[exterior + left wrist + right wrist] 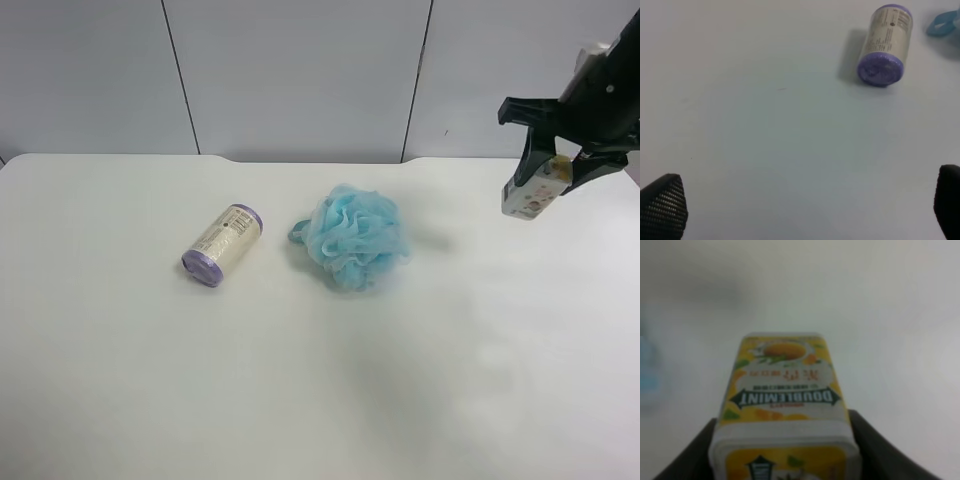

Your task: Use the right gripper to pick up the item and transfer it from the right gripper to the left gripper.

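Exterior high: right pincer (553, 166) aloft (tilted down) — clamping the item (531, 194).

On the surface (300, 400) the roll (222, 246) lay on its side toward the exterior high view's left, the pouf (355, 238) near it at the middle; the box (530, 192) hung at that view's right edge, clamped in the right pincer (550, 170).
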`<act>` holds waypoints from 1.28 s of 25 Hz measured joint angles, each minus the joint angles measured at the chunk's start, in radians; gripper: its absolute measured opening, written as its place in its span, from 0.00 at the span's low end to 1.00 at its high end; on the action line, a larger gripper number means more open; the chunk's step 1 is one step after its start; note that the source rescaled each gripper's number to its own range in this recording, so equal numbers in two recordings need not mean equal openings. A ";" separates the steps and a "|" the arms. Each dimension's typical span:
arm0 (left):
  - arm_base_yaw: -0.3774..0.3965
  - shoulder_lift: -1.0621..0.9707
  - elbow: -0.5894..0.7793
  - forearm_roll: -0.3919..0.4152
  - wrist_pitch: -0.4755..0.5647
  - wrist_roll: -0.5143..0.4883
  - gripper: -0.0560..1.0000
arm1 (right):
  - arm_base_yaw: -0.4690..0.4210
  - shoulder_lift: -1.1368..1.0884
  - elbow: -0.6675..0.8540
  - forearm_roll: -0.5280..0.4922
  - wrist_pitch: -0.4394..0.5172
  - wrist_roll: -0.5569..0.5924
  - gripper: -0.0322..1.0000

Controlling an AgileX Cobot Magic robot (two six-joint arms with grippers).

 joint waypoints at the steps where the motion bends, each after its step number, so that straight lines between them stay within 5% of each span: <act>1: 0.000 0.000 0.000 0.000 0.000 0.000 1.00 | 0.000 -0.011 0.000 0.016 0.008 -0.023 0.03; 10: 0.000 0.000 0.000 0.000 0.000 0.000 1.00 | 0.019 -0.088 0.000 0.189 0.044 -0.230 0.03; 20: 0.000 -0.001 0.000 -0.001 0.000 0.000 1.00 | 0.247 -0.089 0.000 0.273 0.043 -0.368 0.03; 32: 0.000 0.007 0.000 -0.064 0.003 0.078 1.00 | 0.413 -0.085 0.000 0.513 0.010 -0.565 0.03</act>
